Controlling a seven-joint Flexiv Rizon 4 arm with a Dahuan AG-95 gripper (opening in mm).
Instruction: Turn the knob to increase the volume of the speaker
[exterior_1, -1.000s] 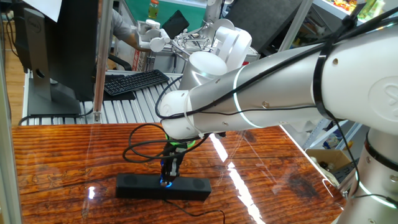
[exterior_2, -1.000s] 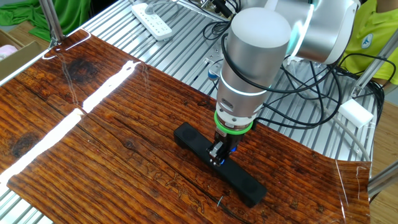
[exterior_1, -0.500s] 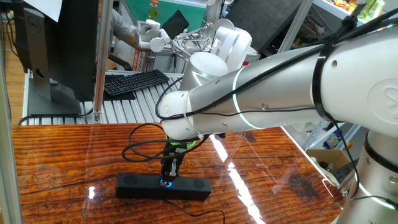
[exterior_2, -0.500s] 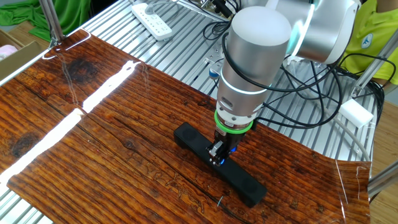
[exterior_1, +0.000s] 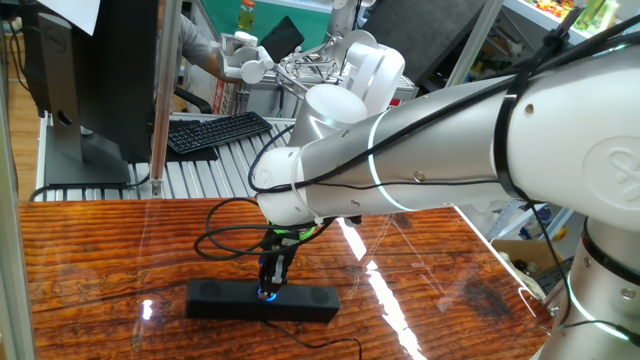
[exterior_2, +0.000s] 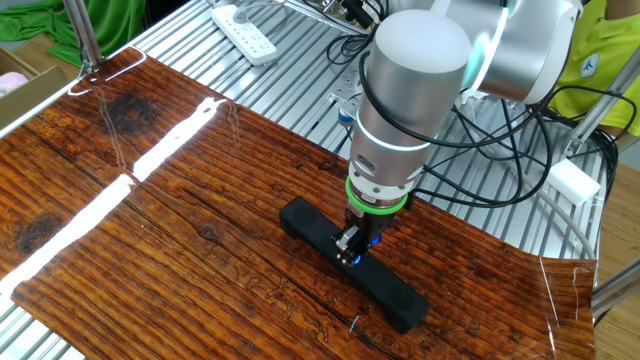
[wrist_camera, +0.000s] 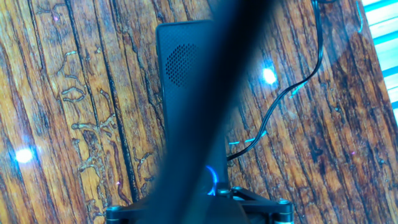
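Observation:
The speaker (exterior_1: 225, 298) is a long matte-black bar lying on the wooden table; it also shows in the other fixed view (exterior_2: 310, 226) and in the hand view (wrist_camera: 183, 68). Its knob (exterior_1: 266, 293) glows blue at the bar's middle and also shows in the other fixed view (exterior_2: 350, 259). In the hand view only a blue arc of the knob (wrist_camera: 211, 179) shows. My gripper (exterior_1: 269, 289) points straight down onto the knob, its fingers closed around it; it also shows in the other fixed view (exterior_2: 350, 254). A blurred dark cable crosses the hand view.
A thin black cable (wrist_camera: 283, 99) runs from the speaker across the wood. A black keyboard (exterior_1: 215, 131) and a monitor (exterior_1: 90, 80) stand behind the table on a ribbed metal surface. A white power strip (exterior_2: 245, 33) lies on the ribbed metal. A person stands at the back.

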